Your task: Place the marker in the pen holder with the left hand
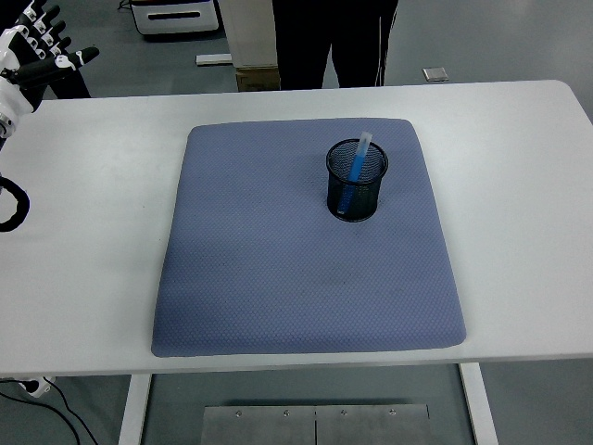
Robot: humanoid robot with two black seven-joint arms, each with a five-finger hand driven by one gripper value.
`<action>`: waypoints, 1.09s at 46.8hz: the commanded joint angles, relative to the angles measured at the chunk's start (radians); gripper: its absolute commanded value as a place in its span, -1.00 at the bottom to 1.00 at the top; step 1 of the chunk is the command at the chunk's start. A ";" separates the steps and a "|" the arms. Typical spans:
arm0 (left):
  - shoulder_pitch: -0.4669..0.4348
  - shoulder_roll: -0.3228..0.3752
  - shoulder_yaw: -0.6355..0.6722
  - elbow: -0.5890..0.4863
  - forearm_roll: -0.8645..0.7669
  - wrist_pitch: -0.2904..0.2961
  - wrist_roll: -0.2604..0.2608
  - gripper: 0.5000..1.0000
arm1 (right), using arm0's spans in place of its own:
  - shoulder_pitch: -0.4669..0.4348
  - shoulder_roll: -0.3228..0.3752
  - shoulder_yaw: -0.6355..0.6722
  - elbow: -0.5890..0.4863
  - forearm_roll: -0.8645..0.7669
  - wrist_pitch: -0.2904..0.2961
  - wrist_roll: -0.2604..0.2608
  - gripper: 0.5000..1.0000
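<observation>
We see the blue marker [357, 164] leaning in the black mesh pen holder [356, 182], well right of our left hand [32, 51], fingers released.

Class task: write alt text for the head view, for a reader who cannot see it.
A blue marker stands tilted in a black mesh pen holder on a blue-grey mat on a white table. The robot's left hand, fingers spread, holds nothing at the top-left corner.

Only the black mesh pen holder [357, 181] stood on the blue-grey fabric mat [306, 278]. The white worktop [83, 278] lay open around it.
</observation>
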 commanded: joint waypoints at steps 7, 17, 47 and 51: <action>0.002 0.000 -0.022 0.000 0.003 -0.005 0.000 1.00 | 0.000 0.000 0.000 0.000 0.000 0.000 0.000 1.00; 0.022 0.005 -0.037 0.003 -0.002 -0.012 0.000 1.00 | 0.000 0.000 0.000 0.000 0.000 0.000 0.000 1.00; 0.181 0.080 -0.100 0.009 -0.008 -0.069 0.008 1.00 | 0.000 0.000 0.001 0.000 -0.001 0.000 0.000 1.00; 0.200 0.092 -0.113 0.009 -0.007 -0.069 0.008 1.00 | -0.002 0.000 0.002 0.009 0.000 0.003 -0.001 1.00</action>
